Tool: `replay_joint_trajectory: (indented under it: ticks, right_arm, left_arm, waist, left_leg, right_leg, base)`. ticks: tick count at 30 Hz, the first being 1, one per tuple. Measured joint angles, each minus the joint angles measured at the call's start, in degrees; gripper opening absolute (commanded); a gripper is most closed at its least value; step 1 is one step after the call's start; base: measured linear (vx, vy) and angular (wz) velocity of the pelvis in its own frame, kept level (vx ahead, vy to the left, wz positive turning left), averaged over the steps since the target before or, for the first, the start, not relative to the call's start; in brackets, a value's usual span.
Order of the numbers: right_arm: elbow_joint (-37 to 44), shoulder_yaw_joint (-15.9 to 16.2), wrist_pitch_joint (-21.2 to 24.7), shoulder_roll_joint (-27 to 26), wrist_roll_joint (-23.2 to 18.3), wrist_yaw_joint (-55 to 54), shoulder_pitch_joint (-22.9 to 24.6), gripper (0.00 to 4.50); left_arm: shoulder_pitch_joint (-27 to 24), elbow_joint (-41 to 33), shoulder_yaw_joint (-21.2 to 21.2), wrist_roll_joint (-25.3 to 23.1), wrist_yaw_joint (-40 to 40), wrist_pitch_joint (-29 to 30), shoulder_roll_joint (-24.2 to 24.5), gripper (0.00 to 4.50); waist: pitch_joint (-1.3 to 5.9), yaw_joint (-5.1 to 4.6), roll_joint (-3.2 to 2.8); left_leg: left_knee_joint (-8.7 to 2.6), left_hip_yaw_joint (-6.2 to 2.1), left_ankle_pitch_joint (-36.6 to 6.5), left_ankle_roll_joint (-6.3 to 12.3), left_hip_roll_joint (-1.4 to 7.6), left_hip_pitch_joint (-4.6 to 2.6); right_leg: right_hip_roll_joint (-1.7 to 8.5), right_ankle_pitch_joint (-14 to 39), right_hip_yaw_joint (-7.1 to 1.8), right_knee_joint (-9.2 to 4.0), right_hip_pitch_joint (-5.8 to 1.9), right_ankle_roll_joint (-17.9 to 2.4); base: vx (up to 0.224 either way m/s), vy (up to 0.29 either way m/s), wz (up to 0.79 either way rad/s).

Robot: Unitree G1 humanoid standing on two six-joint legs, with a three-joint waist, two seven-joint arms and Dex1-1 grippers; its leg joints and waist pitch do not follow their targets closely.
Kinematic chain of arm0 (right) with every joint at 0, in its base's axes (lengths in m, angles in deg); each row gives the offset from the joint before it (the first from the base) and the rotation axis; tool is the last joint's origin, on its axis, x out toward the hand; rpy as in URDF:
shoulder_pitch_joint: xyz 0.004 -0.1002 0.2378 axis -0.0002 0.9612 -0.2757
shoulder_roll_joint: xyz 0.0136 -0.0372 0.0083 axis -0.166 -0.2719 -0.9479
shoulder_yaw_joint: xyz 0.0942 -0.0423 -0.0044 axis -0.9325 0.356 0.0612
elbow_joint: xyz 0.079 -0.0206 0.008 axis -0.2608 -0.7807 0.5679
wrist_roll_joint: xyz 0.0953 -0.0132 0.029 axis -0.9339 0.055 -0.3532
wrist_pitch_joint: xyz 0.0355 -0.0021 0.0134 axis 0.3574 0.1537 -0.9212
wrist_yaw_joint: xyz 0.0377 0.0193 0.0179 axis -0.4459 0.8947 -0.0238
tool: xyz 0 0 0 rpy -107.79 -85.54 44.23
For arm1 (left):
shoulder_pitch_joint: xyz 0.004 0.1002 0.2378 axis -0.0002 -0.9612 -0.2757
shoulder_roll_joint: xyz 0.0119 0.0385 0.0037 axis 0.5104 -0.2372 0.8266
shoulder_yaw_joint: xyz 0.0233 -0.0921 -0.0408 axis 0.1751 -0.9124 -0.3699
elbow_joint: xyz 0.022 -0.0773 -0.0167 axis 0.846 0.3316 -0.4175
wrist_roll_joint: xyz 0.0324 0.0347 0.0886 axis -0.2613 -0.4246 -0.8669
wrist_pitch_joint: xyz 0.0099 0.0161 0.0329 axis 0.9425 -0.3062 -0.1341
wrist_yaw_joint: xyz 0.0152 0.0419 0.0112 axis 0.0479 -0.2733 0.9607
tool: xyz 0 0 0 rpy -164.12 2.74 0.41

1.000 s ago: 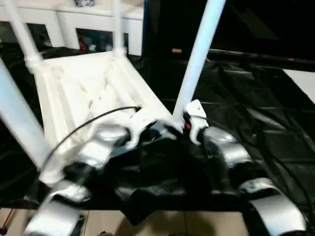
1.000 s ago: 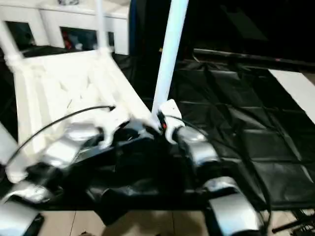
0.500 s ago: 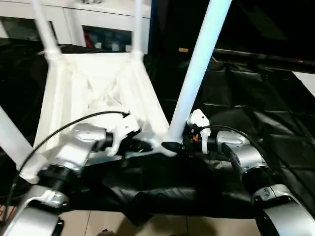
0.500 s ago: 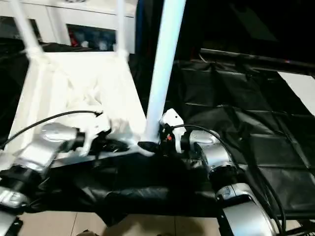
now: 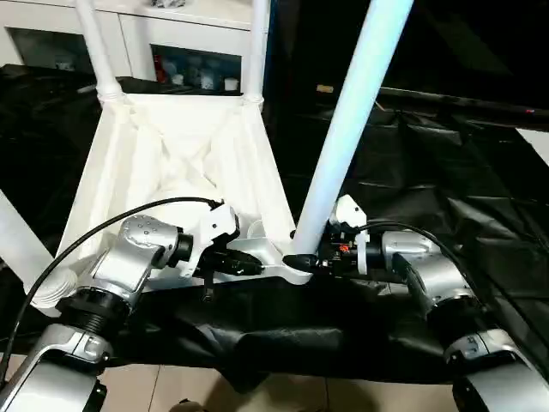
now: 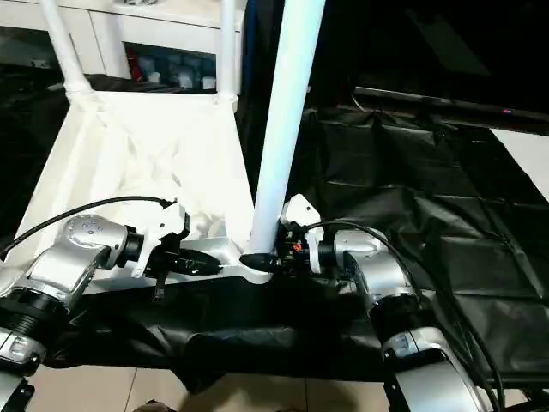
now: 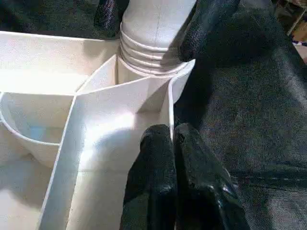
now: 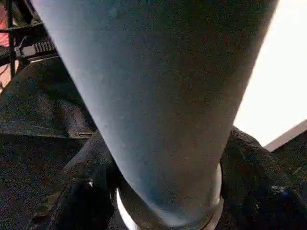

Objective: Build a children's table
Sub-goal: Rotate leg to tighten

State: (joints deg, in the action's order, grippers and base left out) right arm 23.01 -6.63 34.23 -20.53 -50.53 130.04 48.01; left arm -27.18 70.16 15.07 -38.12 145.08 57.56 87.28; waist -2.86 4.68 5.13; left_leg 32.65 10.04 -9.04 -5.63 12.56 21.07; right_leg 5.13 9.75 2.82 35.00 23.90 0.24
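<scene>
The children's table lies upside down, its white ribbed top (image 5: 171, 146) on a black sheet with legs standing up. The near right leg (image 5: 352, 112) rises from its corner socket (image 7: 148, 48). My right gripper (image 5: 302, 257) is closed around this leg's base, one black finger (image 8: 86, 191) on each side of the leg (image 8: 158, 96). My left gripper (image 5: 266, 262) is shut, its fingertips (image 7: 158, 148) pinching the thin rim wall of the top just beside that socket. Two far legs (image 5: 96, 47) (image 5: 257, 47) stand at the back corners.
Another white leg (image 5: 17, 236) slants up at the near left corner. A white cabinet with glass doors (image 5: 163, 43) stands behind the table. The creased black sheet (image 5: 446, 172) covers the work table to the right, and bare tiles (image 5: 343, 395) show at the near edge.
The head camera has tilted, shifting the whole picture. My right gripper's fingers have drawn in around the leg's base. My left gripper stays shut at the rim.
</scene>
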Motion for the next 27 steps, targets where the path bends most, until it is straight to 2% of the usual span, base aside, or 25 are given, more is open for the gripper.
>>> replay_joint_trajectory:
  ticks: [3, 7, 12, 14, 15, 16, 18, 21, 25, 27]
  right_arm:
    - [-1.66, -2.04, 0.89, -1.87, 0.34, -6.51, -0.45, 2.59]
    - [-7.76, -5.42, 1.41, -7.03, 1.34, -22.71, -3.97, 2.59]
    - [-11.64, -8.30, 2.62, -11.36, 1.54, -36.12, -6.71, 2.59]
    - [-12.78, -8.87, 1.85, -11.89, 1.68, -38.71, -7.19, 2.59]
    - [-13.19, -9.06, 1.27, -11.89, 1.71, -38.85, -7.23, 3.15]
    - [-13.48, -9.30, 0.94, -11.93, 1.72, -38.83, -7.27, 3.29]
    - [-13.95, -9.29, 0.47, -11.95, 2.13, -38.14, -7.46, 3.35]
    - [-14.08, -9.02, 0.14, -10.68, 2.16, -34.12, -7.54, 3.73]
    - [-12.09, -6.26, -0.83, -7.83, 2.71, -26.08, -6.21, 3.75]
    - [-11.52, -4.93, -1.60, -6.25, 2.90, -22.24, -5.38, 3.75]
  left_arm:
    - [1.46, 2.02, -0.03, -1.58, -4.80, 0.05, -2.02, 0.00]
    - [2.69, 3.80, -1.21, -4.07, -15.07, 2.33, -5.83, 0.00]
    - [4.07, 6.00, -2.01, -5.64, -22.93, 4.43, -9.67, 0.00]
    - [4.31, 6.43, -2.15, -6.12, -25.09, 4.81, -11.06, 0.00]
    - [4.40, 6.42, -2.14, -6.32, -25.47, 5.04, -11.39, 0.00]
    - [4.46, 6.42, -2.12, -6.35, -25.54, 5.14, -11.49, 0.00]
    - [4.46, 6.35, -2.03, -6.39, -25.34, 5.15, -11.56, 0.00]
    - [4.35, 5.87, -1.94, -6.34, -23.82, 5.11, -10.99, 0.00]
    - [3.52, 3.99, -1.37, -6.04, -19.84, 4.31, -8.89, 0.00]
    - [3.05, 2.96, -0.95, -5.28, -17.05, 3.89, -7.77, 0.00]
  waist:
    - [0.02, 0.11, 0.04]
    - [0.04, -1.22, 0.05]
    - [0.07, -1.92, 0.10]
    - [0.07, -2.26, 0.09]
    - [0.06, -2.26, 0.08]
    - [0.07, -2.26, 0.09]
    - [0.07, -2.30, 0.10]
    - [0.06, -2.30, 0.13]
    - [0.07, -1.99, 0.13]
    - [0.07, -1.52, 0.13]
  left_leg:
    - [0.01, 0.00, 0.00, -0.01, -0.01, -0.12]
    - [0.01, -0.18, 0.01, -0.02, -0.02, -0.29]
    - [0.10, -0.39, 0.01, -0.02, -0.02, -0.24]
    - [0.10, -0.54, 0.01, -0.02, 0.00, -0.13]
    - [0.07, -0.60, 0.00, -0.02, 0.03, -0.05]
    - [0.04, -0.62, 0.01, -0.01, 0.05, -0.02]
    - [0.06, -0.56, 0.01, -0.01, 0.02, 0.00]
    - [0.07, -0.49, 0.01, 0.00, 0.02, 0.02]
    - [0.05, -0.34, 0.01, -0.01, 0.10, -0.02]
    - [-0.01, -0.32, 0.01, -0.02, 0.17, -0.02]
  right_leg:
    - [0.00, -0.04, -0.03, 0.03, -0.08, -0.04]
    - [0.01, 0.07, -0.01, 0.02, -0.06, 0.17]
    - [0.09, 0.10, 0.33, -0.23, -0.02, 0.21]
    - [0.18, 0.10, 0.76, -0.70, -0.11, 0.21]
    - [0.18, 0.10, 0.92, -0.97, -0.17, 0.21]
    - [0.19, 0.10, 0.96, -1.11, -0.19, 0.21]
    - [0.22, 0.09, 0.86, -1.16, -0.20, 0.20]
    - [0.23, 0.08, 0.84, -1.19, -0.18, 0.19]
    - [0.21, -0.19, 0.86, -0.88, -0.14, -0.04]
    - [0.18, -0.53, 0.89, -0.80, -0.10, -0.07]
  base:
    - [0.000, 0.000, 0.00]
    - [-0.026, -0.003, -0.02]
    - [-0.011, -0.001, -0.01]
    - [0.000, 0.000, 0.00]
    - [0.000, 0.000, 0.00]
    - [0.000, 0.000, 0.00]
    - [0.000, 0.000, 0.00]
    - [0.000, 0.000, 0.00]
    - [0.000, 0.000, 0.00]
    - [0.026, -0.011, 0.01]
